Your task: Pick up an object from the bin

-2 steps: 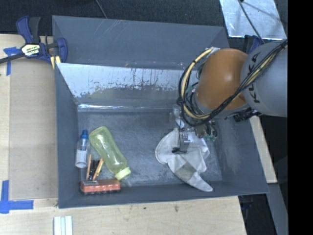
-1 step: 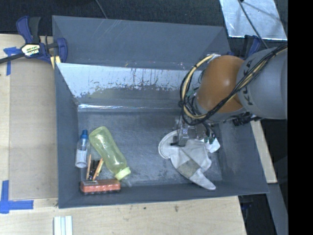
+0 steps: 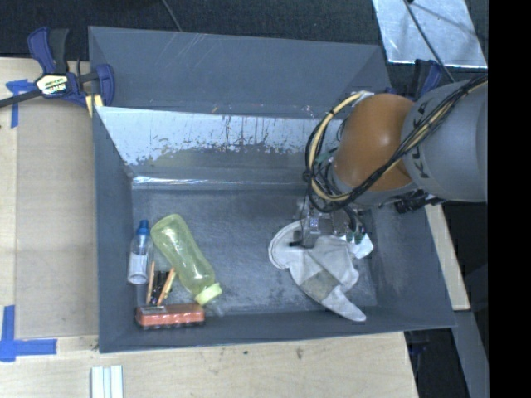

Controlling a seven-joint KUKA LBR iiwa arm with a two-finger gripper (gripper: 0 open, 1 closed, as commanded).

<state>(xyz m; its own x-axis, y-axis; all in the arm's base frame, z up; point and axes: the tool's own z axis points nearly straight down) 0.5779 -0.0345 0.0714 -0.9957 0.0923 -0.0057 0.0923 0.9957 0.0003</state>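
My gripper (image 3: 316, 232) is low in the right part of the bin, right on top of a crumpled white cloth (image 3: 325, 274). Its metal fingers press into the cloth's upper folds, and the cloth spreads out below and to the right of them. A small green-and-white piece (image 3: 362, 243) shows at the cloth's right edge.
At the bin's left lie a yellow-green plastic bottle (image 3: 186, 258), a small clear bottle with a blue cap (image 3: 138, 255), a couple of pens (image 3: 160, 286) and a reddish-brown bar (image 3: 171, 315). The arm's orange cover and cables hang over the right side.
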